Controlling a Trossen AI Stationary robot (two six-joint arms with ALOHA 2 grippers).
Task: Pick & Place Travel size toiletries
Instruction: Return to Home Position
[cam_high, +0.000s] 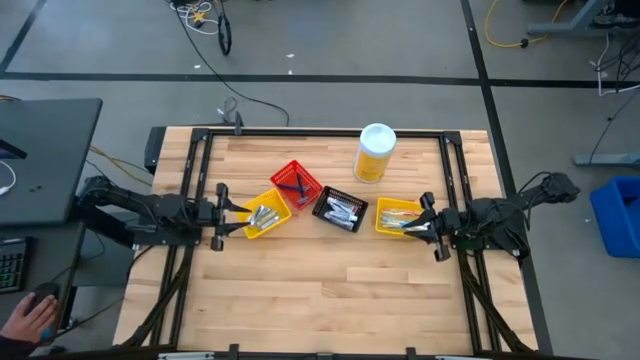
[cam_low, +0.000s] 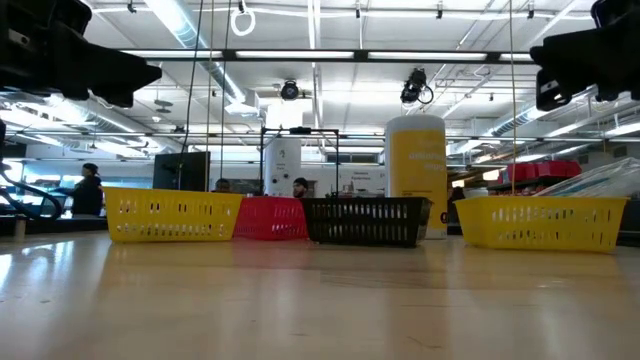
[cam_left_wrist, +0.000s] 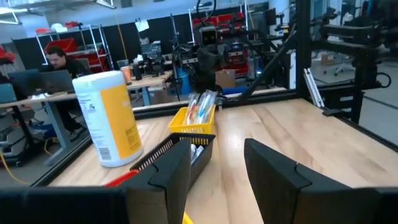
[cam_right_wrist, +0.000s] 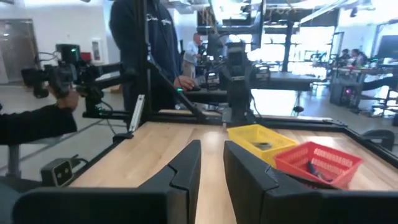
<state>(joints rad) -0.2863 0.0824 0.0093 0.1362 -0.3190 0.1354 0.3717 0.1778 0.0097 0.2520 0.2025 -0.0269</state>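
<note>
From above, the pale wooden table (cam_high: 330, 300) carries four small plastic mesh bins in a loose row. The travel size toiletries (cam_high: 262, 216) all lie inside them. There are silver and white pieces in the left yellow bin (cam_high: 280, 201), blue-handled razors (cam_high: 295, 186) in the red bin (cam_high: 312, 180), white tubes (cam_high: 343, 210) in the black bin (cam_high: 322, 198) and pale toothbrushes (cam_high: 400, 217) in the right yellow bin (cam_high: 384, 205). A tall yellow bottle with a white lid (cam_high: 375, 152) stands behind them. The left claw (cam_high: 235, 213) sits just beside the left yellow bin, the right claw (cam_high: 425, 227) just beside the right one.

At table level the bin walls hide nearly all the contents. The bottle's lettering is too blurred to read, and both arms are cut off at the top corners.

Past the left wrist, the left claw's fingers are partly open with nothing between them. The bottle's label shows fine print I cannot make out, and toothbrushes poke above the far yellow bin.

Past the right wrist, the right claw's fingers stand a narrow gap apart, holding nothing. A person in dark clothes (cam_right_wrist: 146, 43) stands beyond the table.
</note>
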